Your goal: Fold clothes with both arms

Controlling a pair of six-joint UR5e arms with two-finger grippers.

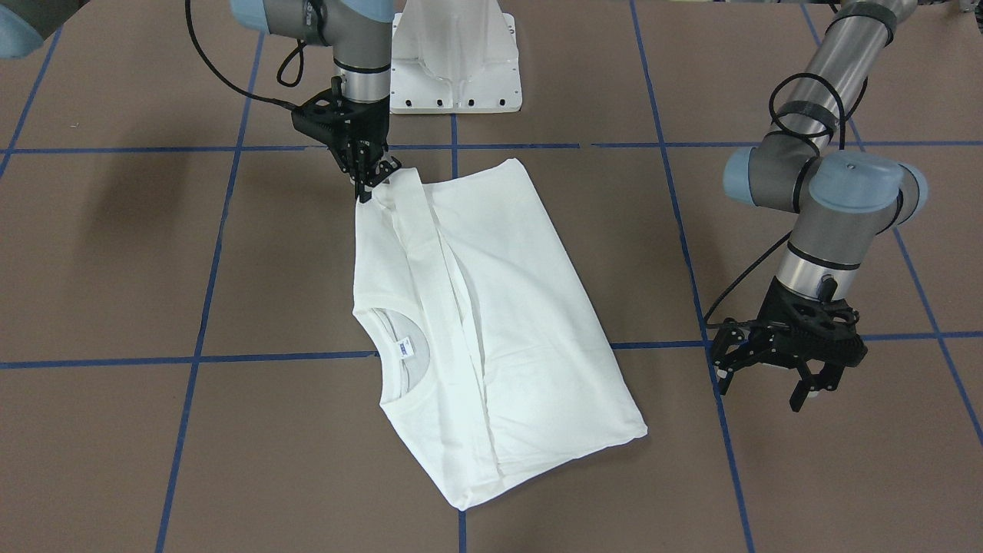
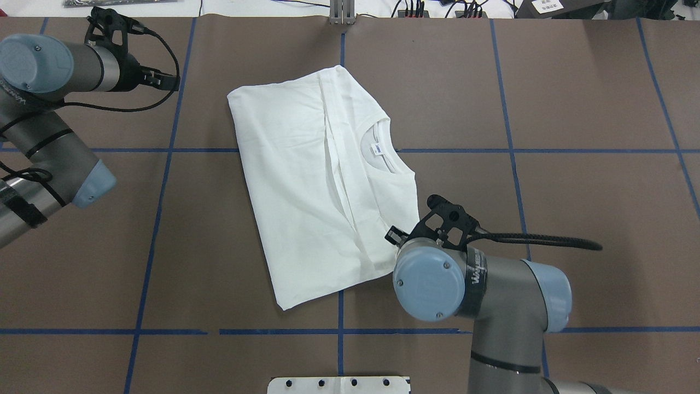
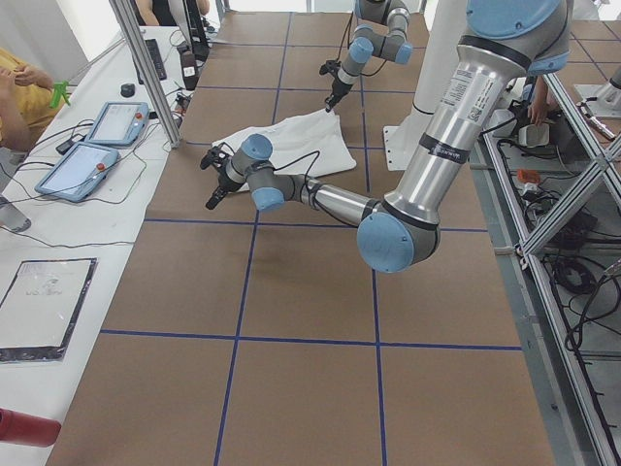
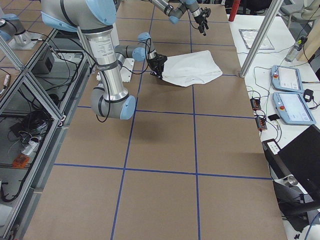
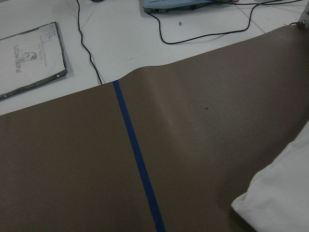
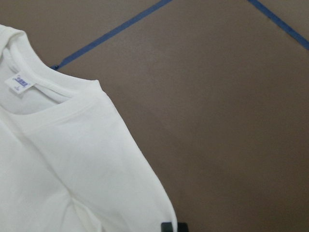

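Exterior front-facing view, left to right: the right gripper (image 1: 370, 183) is closed narrow on one shoulder corner of the white long-sleeved T-shirt (image 1: 522, 307). The shirt lies flat at table centre with its sleeves folded inward and its collar (image 6: 63, 87) and neck tag (image 1: 405, 348) toward the operators' side. The left gripper (image 1: 762, 388) hovers near the shirt's edge without touching it, fingers spread wide and holding nothing. Recommended procedure: move the left gripper to the free shoulder corner and grasp it at matching depth. Raise both corners level, then carry the collar toward the hem without dragging the lower layers; unequal height would likely skew the crease. Surface: brown table covering (image 1: 115, 269) with a blue tape grid (image 1: 209, 292); white pedestal base (image 1: 455, 69) at the robot side. Exterior left view: white bench (image 3: 58, 223), teach pendants (image 3: 80, 167), aluminium post (image 3: 147, 73).
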